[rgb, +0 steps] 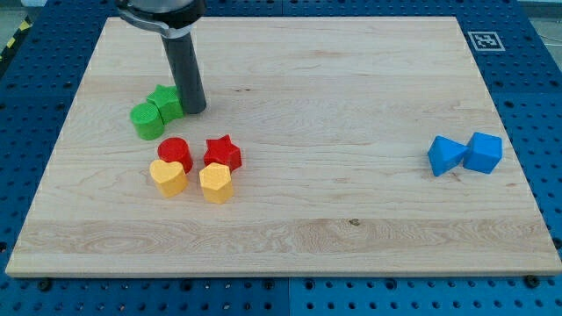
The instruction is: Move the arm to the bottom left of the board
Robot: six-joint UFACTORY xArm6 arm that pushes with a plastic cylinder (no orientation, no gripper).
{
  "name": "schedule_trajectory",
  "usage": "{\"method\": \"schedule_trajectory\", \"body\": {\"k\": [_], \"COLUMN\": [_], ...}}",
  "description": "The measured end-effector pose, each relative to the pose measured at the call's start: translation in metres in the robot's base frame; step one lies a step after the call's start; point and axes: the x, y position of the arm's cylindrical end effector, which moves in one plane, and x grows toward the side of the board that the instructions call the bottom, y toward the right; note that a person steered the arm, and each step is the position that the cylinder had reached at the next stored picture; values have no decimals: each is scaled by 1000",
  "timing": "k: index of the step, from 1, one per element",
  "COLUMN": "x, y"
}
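My tip (194, 110) rests on the wooden board (351, 79) in its upper left part. It stands right against the right side of a green star block (165, 102), which touches a green cylinder (147, 120) to its lower left. Below the tip lie a red cylinder (175, 153) and a red star (222, 153). Under those sit a yellow heart-like block (167, 176) and a yellow hexagon (215, 183). The board's bottom left corner (44, 254) lies well below and left of the tip.
Two blue blocks touch each other at the view's right: a blue wedge-like block (446, 154) and a blue cube (483, 152). A black-and-white marker (484, 39) sits at the board's top right corner. Blue pegboard (35, 96) surrounds the board.
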Motion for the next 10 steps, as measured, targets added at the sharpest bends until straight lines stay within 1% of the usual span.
{"method": "schedule_trajectory", "body": {"k": [1, 2, 3, 4, 5, 6, 7, 9, 10], "x": [-2, -4, -4, -14, -38, -48, -48, -44, -15], "y": [9, 1, -31, -46, -38, 2, 35, 47, 102]}}
